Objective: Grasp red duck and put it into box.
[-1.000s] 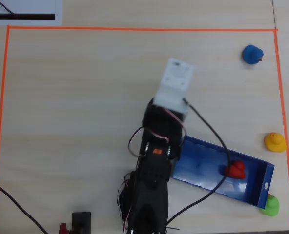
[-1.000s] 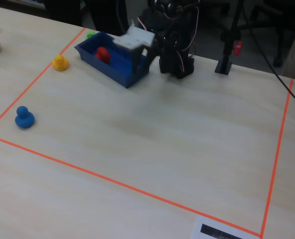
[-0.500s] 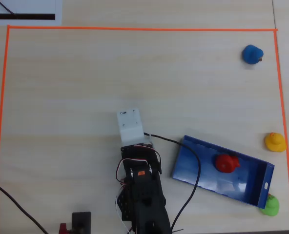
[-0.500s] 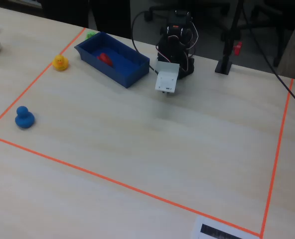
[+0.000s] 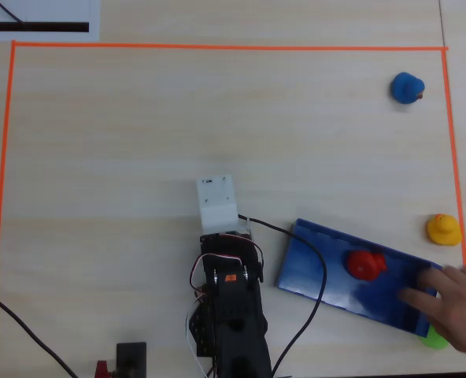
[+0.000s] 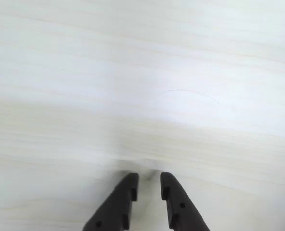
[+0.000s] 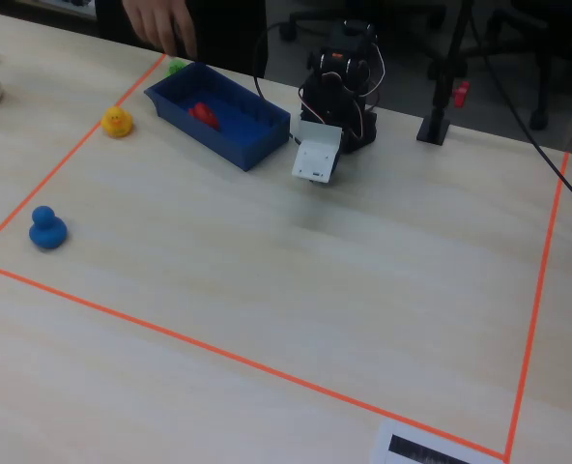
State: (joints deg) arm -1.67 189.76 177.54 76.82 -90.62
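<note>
The red duck (image 5: 364, 264) lies inside the blue box (image 5: 312, 264), right of the arm in the overhead view. In the fixed view the duck (image 7: 203, 113) sits in the middle of the box (image 7: 257, 135). My gripper (image 6: 149, 179) is empty, its two dark fingers a narrow gap apart over bare table. The arm (image 5: 231, 307) is folded back beside the box's left end, and the white wrist housing (image 5: 219, 203) hides the fingers from above.
A person's hand (image 5: 457, 307) rests on the box's right end, with a small green thing (image 5: 435, 340) beside it. A yellow duck (image 5: 443, 229) and a blue duck (image 5: 407, 87) stand near the right orange tape line (image 5: 453, 142). Cables trail by the arm's base.
</note>
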